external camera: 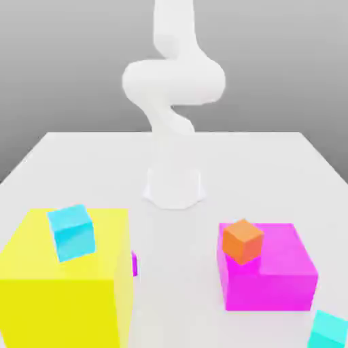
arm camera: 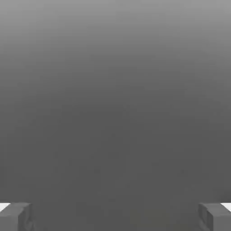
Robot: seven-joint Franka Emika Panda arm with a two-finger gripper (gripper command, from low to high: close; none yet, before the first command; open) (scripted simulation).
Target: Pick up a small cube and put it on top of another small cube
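Currently, turquoise cube (external camera: 328,330): plain, greenish cyan, tilted in outline, near worktop (external camera: 178,272) front, exterior view's right. Sky-blue cube (external camera: 72,233): bluer, atop yellow block (external camera: 64,279). Pincer (arm camera: 115,217) wide.

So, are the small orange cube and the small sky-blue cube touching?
Apart: the exterior view shows bare table between the blocks under the orange cube and sky-blue cube.

Counted on the table (external camera: 174,238): four small cubes, being one sky-blue (external camera: 72,233), one orange (external camera: 243,241), one turquoise (external camera: 328,331) and one purple piece (external camera: 134,264), mostly hidden, shape not verifiable. Large blocks number two: one yellow (external camera: 64,285), one magenta (external camera: 272,272). Robot arms: one (external camera: 173,81).
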